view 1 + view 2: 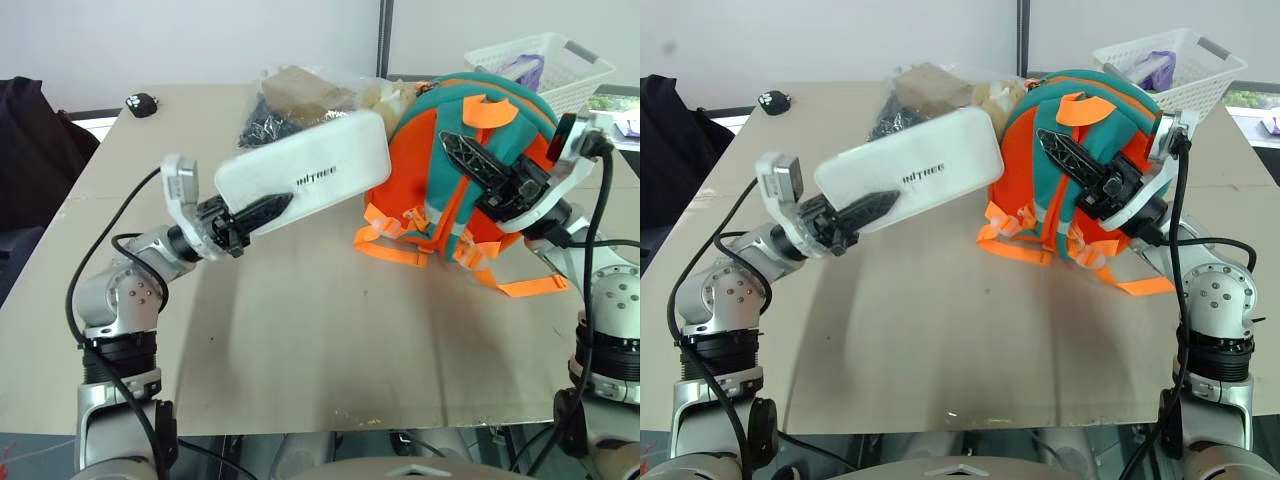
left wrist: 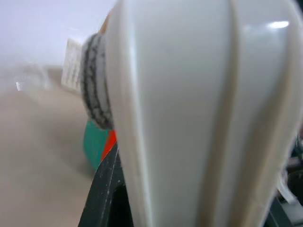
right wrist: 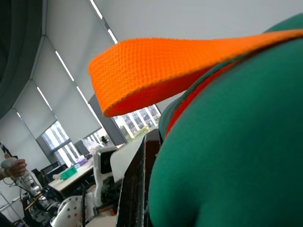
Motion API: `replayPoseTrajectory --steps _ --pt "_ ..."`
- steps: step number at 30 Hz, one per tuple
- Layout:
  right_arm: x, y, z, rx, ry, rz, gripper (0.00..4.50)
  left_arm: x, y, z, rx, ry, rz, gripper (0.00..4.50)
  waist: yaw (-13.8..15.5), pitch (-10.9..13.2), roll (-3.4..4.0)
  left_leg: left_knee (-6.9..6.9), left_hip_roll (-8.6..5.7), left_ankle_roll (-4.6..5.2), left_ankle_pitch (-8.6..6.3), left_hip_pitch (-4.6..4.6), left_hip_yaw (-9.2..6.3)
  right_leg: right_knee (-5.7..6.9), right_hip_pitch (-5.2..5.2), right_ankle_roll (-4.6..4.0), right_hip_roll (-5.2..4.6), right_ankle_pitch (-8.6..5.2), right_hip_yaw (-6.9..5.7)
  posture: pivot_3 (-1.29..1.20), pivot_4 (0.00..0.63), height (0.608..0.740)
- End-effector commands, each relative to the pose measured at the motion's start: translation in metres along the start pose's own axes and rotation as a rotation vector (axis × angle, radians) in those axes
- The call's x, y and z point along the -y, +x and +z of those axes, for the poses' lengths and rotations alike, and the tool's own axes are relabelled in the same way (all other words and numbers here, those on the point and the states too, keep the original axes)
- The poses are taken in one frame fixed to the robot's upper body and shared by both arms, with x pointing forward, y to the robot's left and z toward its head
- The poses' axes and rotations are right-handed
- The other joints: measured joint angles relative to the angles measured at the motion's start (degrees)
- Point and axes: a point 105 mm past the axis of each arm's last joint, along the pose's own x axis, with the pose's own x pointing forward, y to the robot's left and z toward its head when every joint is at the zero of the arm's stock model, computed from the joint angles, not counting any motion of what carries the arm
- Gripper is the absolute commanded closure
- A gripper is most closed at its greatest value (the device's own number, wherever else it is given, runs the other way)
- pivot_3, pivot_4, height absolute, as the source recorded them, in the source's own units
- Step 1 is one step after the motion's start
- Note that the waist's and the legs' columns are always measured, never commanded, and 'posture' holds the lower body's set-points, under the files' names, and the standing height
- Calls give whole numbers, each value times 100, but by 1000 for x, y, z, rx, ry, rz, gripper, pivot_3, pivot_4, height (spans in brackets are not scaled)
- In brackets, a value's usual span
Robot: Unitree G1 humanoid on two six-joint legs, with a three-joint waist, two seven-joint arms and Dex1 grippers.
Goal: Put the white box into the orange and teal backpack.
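Two grippers are sharing the work: the left gripper [image 1: 262,212] is clamping the white box [image 1: 305,171] aloft just beside the orange and teal backpack [image 1: 440,150], while the right gripper [image 1: 470,160], fingers closed, is bracing that backpack upright for loading.

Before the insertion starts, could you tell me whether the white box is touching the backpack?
Cannot tell: in both eye views the box end overlaps the backpack side, with no plain gap or contact.

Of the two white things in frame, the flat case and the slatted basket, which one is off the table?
The white box, held up by the left gripper beside the orange and teal backpack; the white basket sits behind.
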Motion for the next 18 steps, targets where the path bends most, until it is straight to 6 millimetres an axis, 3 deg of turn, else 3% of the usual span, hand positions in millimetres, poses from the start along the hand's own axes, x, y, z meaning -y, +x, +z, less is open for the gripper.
replayPoseTrajectory --steps 1,3,7,13,18 --pt "-14 0 10 39 -58 38 4475 -30 -14 54 271 104 188 3455 -1 -1 -1 9 0 0 0 0 1 0 2 -2 2 7 0 0 150 740" --pt "-14 -1 10 40 -61 32 4475 -50 -21 59 306 119 312 3455 -17 -1 -1 15 -1 0 0 1 3 1 4 -1 3 11 1 0 150 740" --pt "-12 -3 11 45 -67 22 4475 -80 -10 15 80 204 447 3455 3 -2 -1 23 -5 1 1 4 12 4 6 5 6 20 9 0 150 740" --pt "-12 -1 10 46 -66 28 4475 -85 34 -40 -161 315 305 3455 59 0 -4 58 -18 2 1 -30 -9 -1 4 12 8 24 -11 0 150 740" --pt "-14 -1 9 47 -66 30 4475 -87 51 -55 -204 308 226 3455 -36 0 -5 67 -14 2 1 -37 -9 3 -2 15 3 28 -6 0 150 740"
